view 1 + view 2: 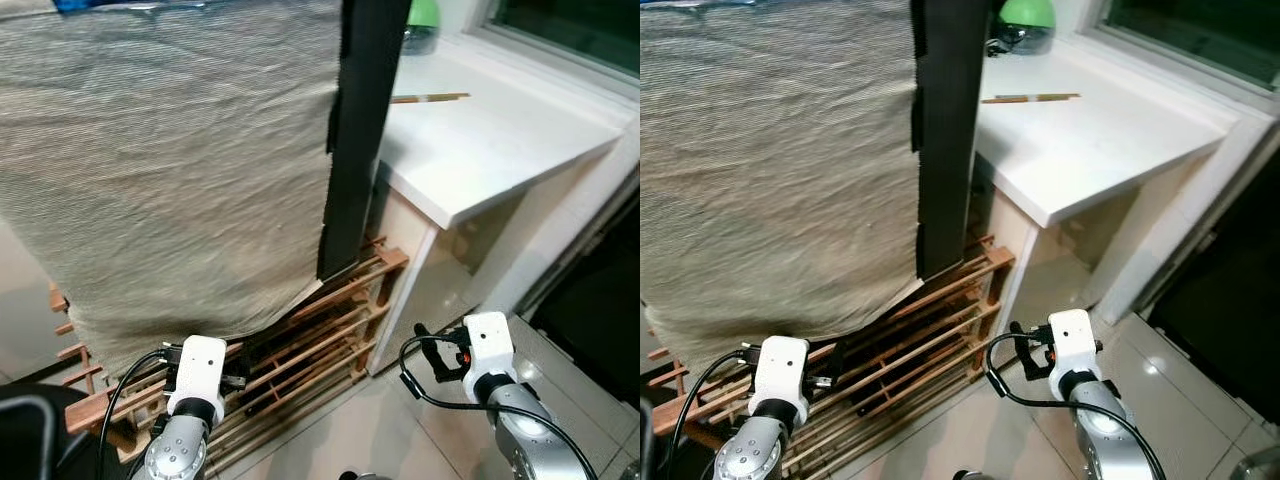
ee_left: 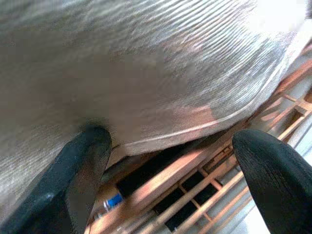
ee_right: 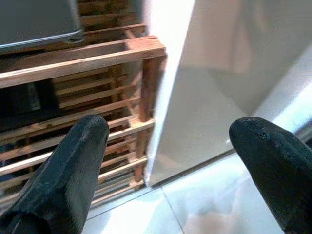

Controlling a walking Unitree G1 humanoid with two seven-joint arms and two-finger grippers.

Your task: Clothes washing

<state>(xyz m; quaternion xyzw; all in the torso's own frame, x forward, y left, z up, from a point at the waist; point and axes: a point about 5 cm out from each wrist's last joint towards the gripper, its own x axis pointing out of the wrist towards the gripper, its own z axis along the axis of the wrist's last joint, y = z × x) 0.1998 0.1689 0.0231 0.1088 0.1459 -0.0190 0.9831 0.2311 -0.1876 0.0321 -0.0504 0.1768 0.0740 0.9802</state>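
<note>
Left gripper (image 2: 165, 161) sits at the hem of the grey cloth (image 1: 170, 170), which hangs over the wooden rack (image 1: 330, 320); jaws wide, holding nothing. Risk: we close on a rack slat rather than the hem, or snag the black strip (image 1: 355, 140) beside it. Right gripper (image 3: 180, 161) jaws wide, near the white desk (image 1: 480, 140) leg; a swing could hit it.

left gripper (image 2: 170, 161) jaws were wide, beige cloth (image 1: 170, 170) draped right ahead, wooden rack (image 1: 330, 320) below it | right gripper (image 3: 170, 156) faced white cabinet side (image 3: 219, 83), open floor (image 3: 195, 209) underneath
</note>
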